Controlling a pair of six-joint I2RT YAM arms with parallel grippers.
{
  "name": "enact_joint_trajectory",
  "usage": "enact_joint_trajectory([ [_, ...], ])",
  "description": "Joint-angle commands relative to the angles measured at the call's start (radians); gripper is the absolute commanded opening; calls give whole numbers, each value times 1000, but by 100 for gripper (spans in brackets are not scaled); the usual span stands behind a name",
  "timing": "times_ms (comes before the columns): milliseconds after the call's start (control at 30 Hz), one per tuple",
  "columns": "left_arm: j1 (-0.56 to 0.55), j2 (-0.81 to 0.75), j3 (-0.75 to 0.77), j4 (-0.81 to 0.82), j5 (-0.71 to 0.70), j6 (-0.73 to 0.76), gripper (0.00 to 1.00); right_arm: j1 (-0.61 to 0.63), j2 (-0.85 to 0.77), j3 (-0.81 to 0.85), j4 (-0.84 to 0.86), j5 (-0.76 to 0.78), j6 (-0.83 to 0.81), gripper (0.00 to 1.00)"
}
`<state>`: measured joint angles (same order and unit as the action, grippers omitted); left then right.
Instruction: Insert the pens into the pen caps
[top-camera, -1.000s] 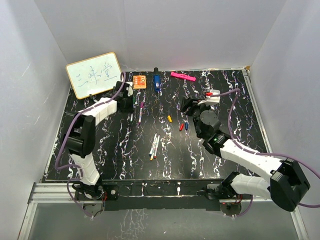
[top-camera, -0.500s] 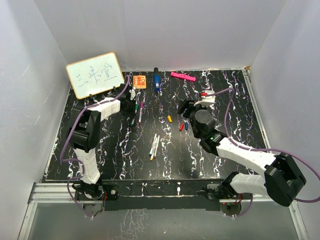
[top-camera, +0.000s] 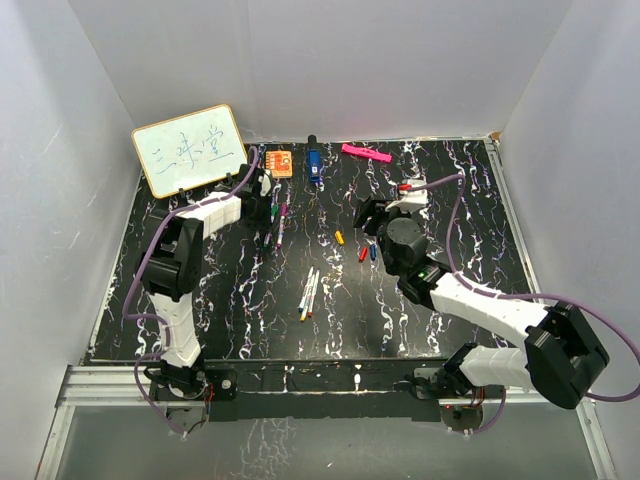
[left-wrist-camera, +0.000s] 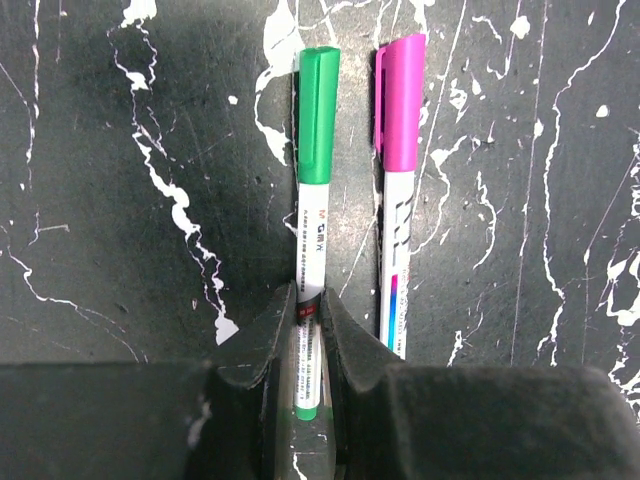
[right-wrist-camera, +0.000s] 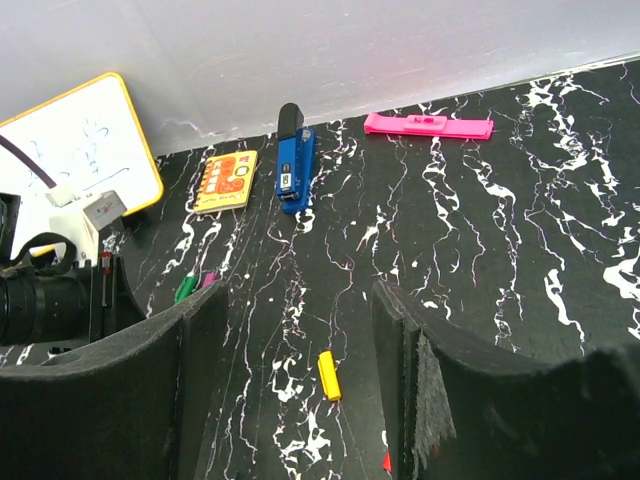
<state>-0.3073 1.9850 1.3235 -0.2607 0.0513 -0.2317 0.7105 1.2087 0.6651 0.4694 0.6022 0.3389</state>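
In the left wrist view my left gripper (left-wrist-camera: 308, 335) is shut on the white barrel of a pen with a green cap (left-wrist-camera: 316, 170). That pen lies flat on the table, with its cap pointing away from me. A second pen with a purple cap (left-wrist-camera: 398, 190) lies parallel on its right, untouched. From above, the left gripper (top-camera: 265, 218) is at the back left beside both pens (top-camera: 281, 222). A small cluster of uncapped pens (top-camera: 308, 293) lies mid-table. My right gripper (right-wrist-camera: 300, 295) is open above the table, with a loose yellow cap (right-wrist-camera: 328, 375) lying beyond its fingers. Red (top-camera: 363, 253) and blue (top-camera: 373, 250) caps lie close by.
A whiteboard (top-camera: 190, 148) leans at the back left. An orange square (top-camera: 279, 162), a blue stapler-like object (top-camera: 313, 165) and a pink bar (top-camera: 366, 153) sit along the back wall. White walls enclose the black marbled table (top-camera: 450, 240) on three sides.
The left gripper has lowered a little at the capped pens. The right gripper has crept slightly left and down. Both openings are unchanged.
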Motion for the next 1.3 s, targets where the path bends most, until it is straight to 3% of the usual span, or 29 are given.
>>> enact_joint_trajectory([
  [0, 10, 28, 29, 1, 17, -22, 11, -6, 12, 50, 17, -8, -6, 56],
  [100, 10, 19, 30, 3, 14, -25, 19, -6, 13, 51, 12, -10, -6, 57],
  [367, 13, -48, 37, 5, -10, -27, 28, -6, 3, 46, 34, -7, -14, 69],
  [767, 13, -249, 14, -45, -20, 9, 33, -21, 34, 74, 64, 83, -69, 76],
  [867, 10, -334, -32, -49, 6, 23, 31, -24, 52, 88, 93, 105, -148, 74],
  [967, -2, -419, -90, -54, 31, 26, 30, -23, 65, 83, 131, 137, -224, 64],
  [1033, -26, -467, -126, -70, 41, 34, 30, -26, 68, 32, 259, 180, -249, 61],
  [1200, -151, -524, -180, -147, -7, 58, 27, -53, 69, 42, 156, 141, -153, 90],
  [1267, -206, -526, -198, -162, -24, 55, 27, -65, 70, 34, 148, 131, -130, 92],
])
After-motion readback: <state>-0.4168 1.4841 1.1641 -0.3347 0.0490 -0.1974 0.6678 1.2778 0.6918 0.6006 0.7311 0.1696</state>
